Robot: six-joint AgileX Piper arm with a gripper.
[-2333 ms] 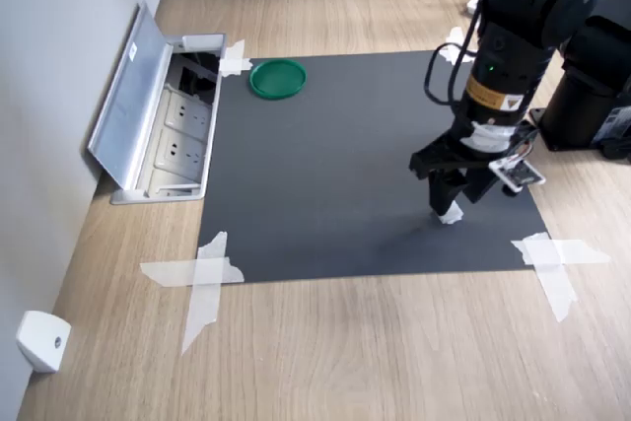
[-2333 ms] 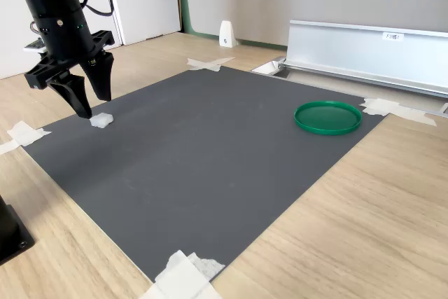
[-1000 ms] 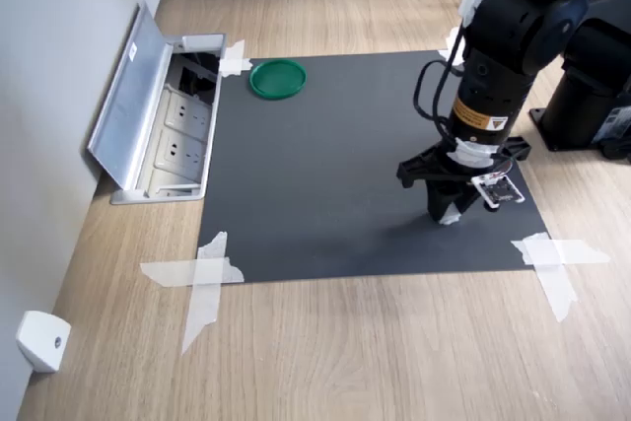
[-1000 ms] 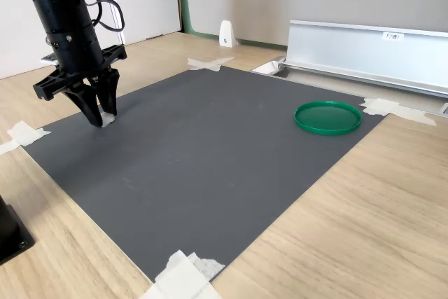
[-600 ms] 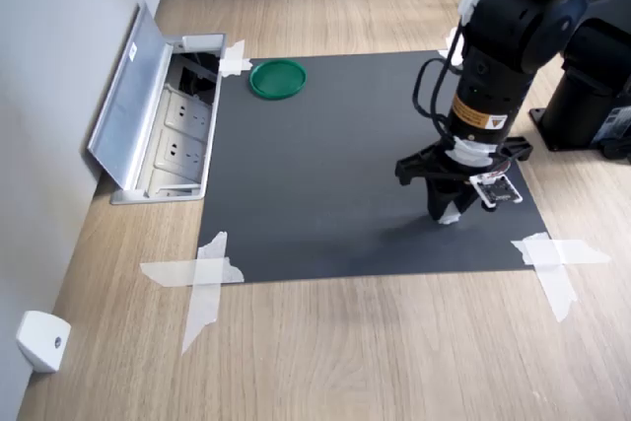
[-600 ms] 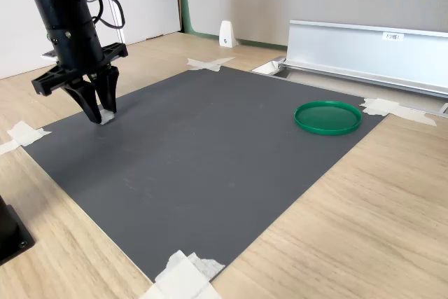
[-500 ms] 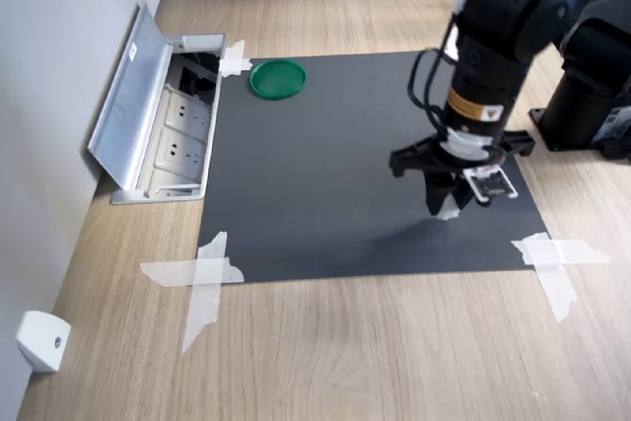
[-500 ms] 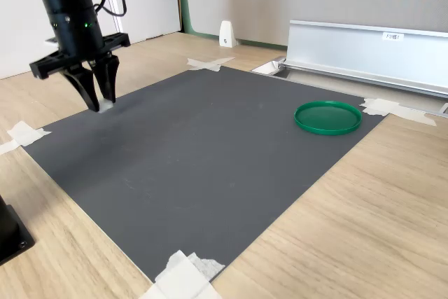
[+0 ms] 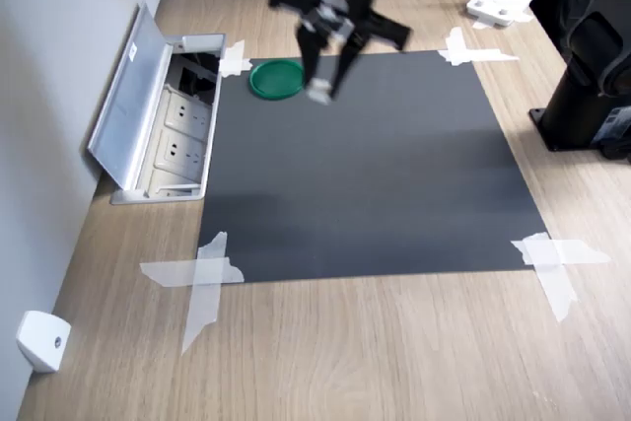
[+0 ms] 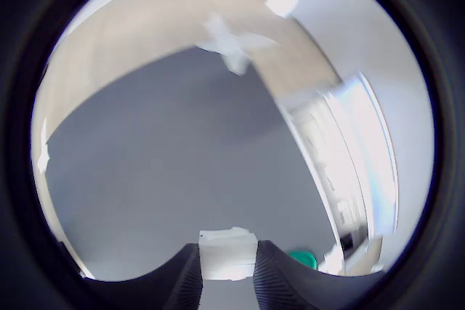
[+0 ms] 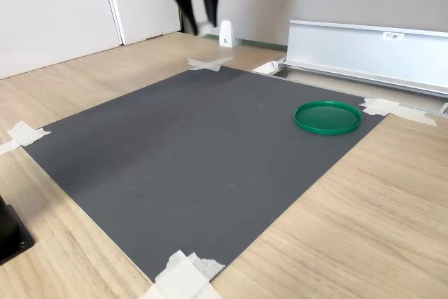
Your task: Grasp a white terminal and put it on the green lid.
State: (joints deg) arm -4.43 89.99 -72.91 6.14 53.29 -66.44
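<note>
The gripper (image 9: 323, 81) pinches the white terminal (image 10: 227, 253) high above the black mat (image 9: 375, 165), mid-carry I'd say, so next it needs lining up over the green lid (image 9: 277, 78) and lowering.

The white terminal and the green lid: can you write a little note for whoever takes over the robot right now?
End effector: shut on the white terminal, which shows pinched between the two fingers in the wrist view.
Place: it is carried in the air above the dark mat, blurred with motion in both exterior views, near the green lid.
Green lid: lies flat with nothing on it, at the mat's corner beside the open floor socket box.
Done: the terminal is grasped and lifted off the mat.
Left: bring it over the lid, lower it, open the end effector and back away.
</note>
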